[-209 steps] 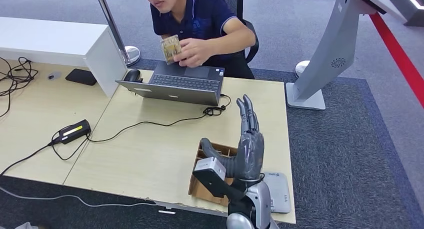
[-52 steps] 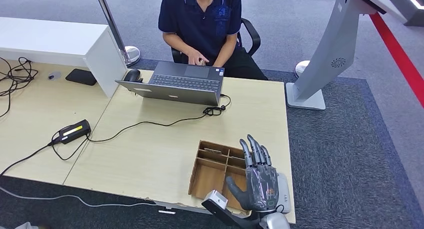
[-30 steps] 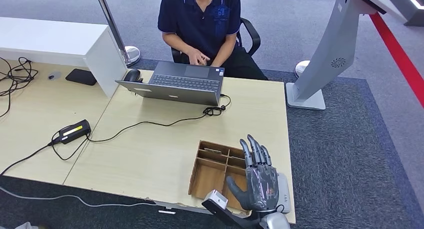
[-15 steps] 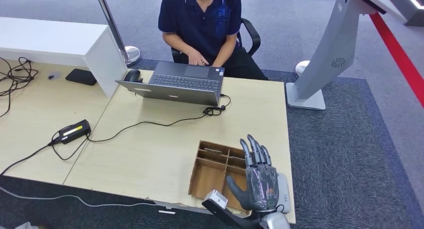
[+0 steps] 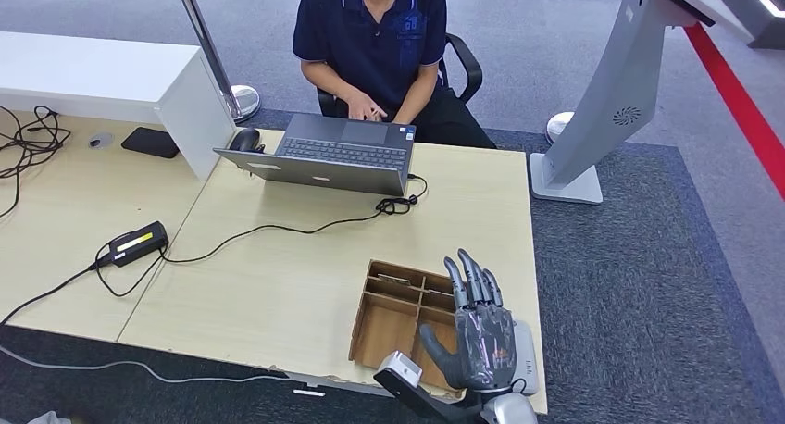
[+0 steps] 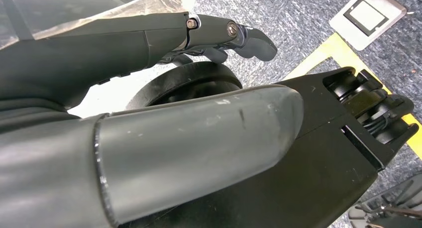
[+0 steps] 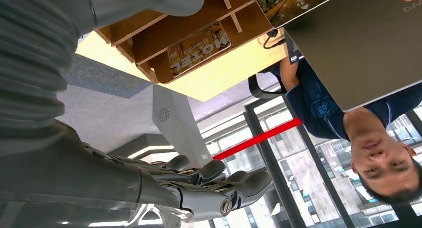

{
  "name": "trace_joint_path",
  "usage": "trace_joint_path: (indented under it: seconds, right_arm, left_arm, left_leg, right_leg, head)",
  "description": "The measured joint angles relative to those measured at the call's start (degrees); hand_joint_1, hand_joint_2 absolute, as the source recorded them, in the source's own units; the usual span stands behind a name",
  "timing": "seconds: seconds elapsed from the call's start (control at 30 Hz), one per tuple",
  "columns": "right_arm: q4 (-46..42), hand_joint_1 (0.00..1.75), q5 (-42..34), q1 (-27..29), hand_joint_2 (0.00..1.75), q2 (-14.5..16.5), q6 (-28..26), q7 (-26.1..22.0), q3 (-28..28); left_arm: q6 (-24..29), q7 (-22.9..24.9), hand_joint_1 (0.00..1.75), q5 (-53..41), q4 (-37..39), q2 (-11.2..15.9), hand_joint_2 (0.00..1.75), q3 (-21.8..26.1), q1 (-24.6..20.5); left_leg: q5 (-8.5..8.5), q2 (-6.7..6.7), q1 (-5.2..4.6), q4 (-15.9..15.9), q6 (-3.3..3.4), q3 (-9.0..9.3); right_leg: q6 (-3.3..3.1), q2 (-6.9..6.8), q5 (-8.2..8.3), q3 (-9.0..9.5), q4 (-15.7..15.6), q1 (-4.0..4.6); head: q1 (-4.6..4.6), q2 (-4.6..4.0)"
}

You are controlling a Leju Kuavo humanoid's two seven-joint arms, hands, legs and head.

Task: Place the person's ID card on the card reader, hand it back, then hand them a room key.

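Grey carpet is surrounding a light wooden desk (image 5: 278,285), with a person (image 5: 375,35) sitting at its far edge behind an open laptop (image 5: 324,155). A wooden divided tray (image 5: 384,318) is sitting at the desk's near edge, towards the near right corner, and a white card reader (image 5: 525,350) is lying just beside the tray, at that corner.

The right hand (image 5: 479,336) is hovering upright over the tray's right side and the card reader, its fingers (image 5: 467,278) standing straight and slightly apart, the thumb angling out over the tray, and holding nothing. In the right wrist view the same hand (image 7: 99,188) is showing extended fingers with nothing between them, and two printed room key cards are lying in the tray, one marked "HOTEL" (image 7: 199,48) in a compartment and another (image 7: 301,1) further towards the laptop.

The left hand (image 6: 149,153) is appearing in the left wrist view over carpet, its thumb and one dark finger (image 6: 224,34) stretching out; whether it is gripping anything I cannot tell.

A black power adapter (image 5: 137,243) with its cable is resting near the desk's left edge.
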Motion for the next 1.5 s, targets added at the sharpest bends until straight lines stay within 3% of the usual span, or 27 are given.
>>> trace_joint_path:
  seconds: [1.1, 1.23, 1.43, 1.5]
  right_arm:
    - [0.0, 0.25, 0.0, 0.0, 1.75, 0.0, 0.6, 0.0, 0.0]
    - [0.0, 0.0, 0.0, 0.0, 1.75, 0.0, 0.8, 0.0, 0.0]
    - [0.0, 0.0, -0.1, 0.0, 1.75, 0.0, 0.7, 0.0, 0.0]
    - [0.0, 0.0, -0.1, 0.0, 0.87, 0.0, 0.7, 0.0, 0.0]
  left_arm:
    - [0.0, 0.0, 0.0, 0.0, 0.0, 0.0, 0.0, 0.0, 0.0]
    - [0.0, 0.0, 0.0, 0.0, 0.0, 0.0, 0.0, 0.0, 0.0]
    - [0.0, 0.0, 0.0, 0.0, 0.0, 0.0, 0.0, 0.0, 0.0]
    - [0.0, 0.0, 0.0, 0.0, 0.0, 0.0, 0.0, 0.0, 0.0]
  left_leg:
    - [0.0, 0.0, 0.0, 0.0, 0.0, 0.0]
    - [0.0, 0.0, 0.0, 0.0, 0.0, 0.0]
    - [0.0, 0.0, 0.0, 0.0, 0.0, 0.0]
    - [0.0, 0.0, 0.0, 0.0, 0.0, 0.0]
  right_leg:
    - [0.0, 0.0, 0.0, 0.0, 0.0, 0.0]
    - [0.0, 0.0, 0.0, 0.0, 0.0, 0.0]
    - [0.0, 0.0, 0.0, 0.0, 0.0, 0.0]
    - [0.0, 0.0, 0.0, 0.0, 0.0, 0.0]
  head:
    - [0.0, 0.0]
    - [0.0, 0.0]
    - [0.0, 0.0]
    - [0.0, 0.0]
